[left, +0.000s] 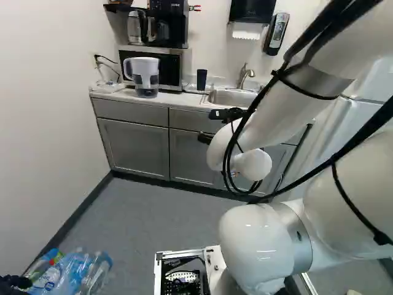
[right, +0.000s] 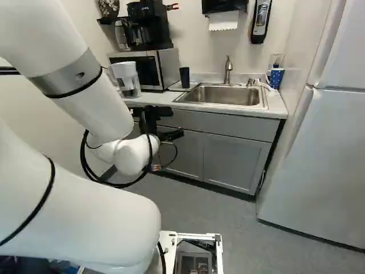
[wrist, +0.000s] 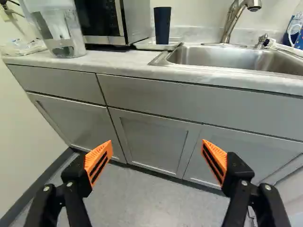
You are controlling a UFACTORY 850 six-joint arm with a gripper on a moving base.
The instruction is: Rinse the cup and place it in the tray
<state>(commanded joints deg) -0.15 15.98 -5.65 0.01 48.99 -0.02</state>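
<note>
- Navy cup stands upright in the left base view, between the microwave and the sink.
- Right base view: the gripper hangs in front of the counter, well apart from the cup.
- Wrist view: the jaws stand wide open, gripping nothing; the cup is ahead, beyond the gap between them, on the white tray beside the sink.

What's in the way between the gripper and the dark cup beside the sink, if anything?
Nothing standing there: the wrist view shows the dark cup whole, past the open gripper. Only the counter's front edge lies low between them, so the gripper may need to rise.
</note>
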